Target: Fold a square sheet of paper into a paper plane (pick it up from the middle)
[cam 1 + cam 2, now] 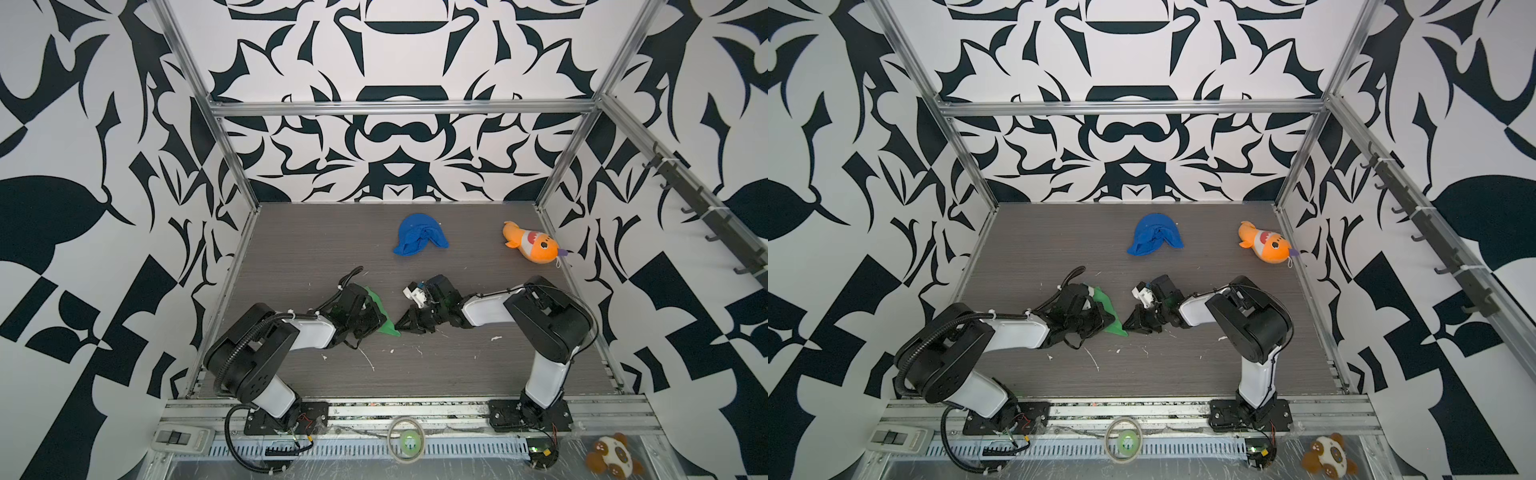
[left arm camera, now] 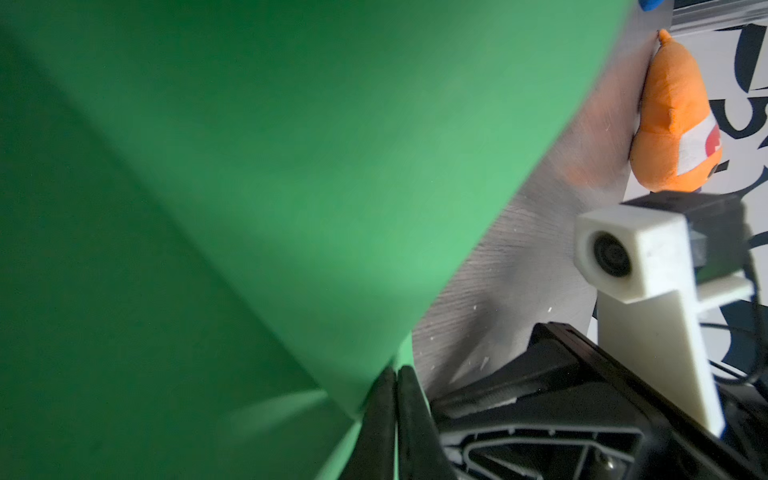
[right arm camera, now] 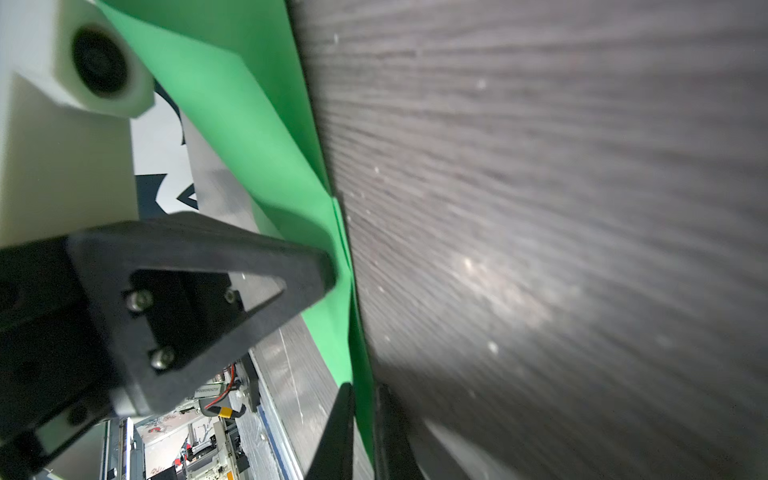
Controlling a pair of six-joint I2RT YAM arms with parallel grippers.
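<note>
The green sheet of paper (image 1: 380, 309) (image 1: 1109, 312) is folded into a pointed, creased wedge, with its tip toward the middle of the table. My left gripper (image 1: 376, 322) (image 1: 1102, 322) is shut on it; in the left wrist view the fingers (image 2: 397, 374) press together on a thin green edge while the paper (image 2: 249, 166) fills the view. My right gripper (image 1: 401, 326) (image 1: 1128, 326) sits at the pointed tip. In the right wrist view its jaws (image 3: 365, 390) stand slightly apart around the paper's edge (image 3: 249, 145), with a sliver of gap on one side.
A blue cloth lump (image 1: 419, 235) lies at the back middle. An orange plush fish (image 1: 534, 243) (image 2: 673, 116) lies at the back right by the frame. White scraps dot the dark wooden table (image 1: 457, 365). A tape roll (image 1: 406, 442) and a plush toy (image 1: 615, 457) sit beyond the front rail.
</note>
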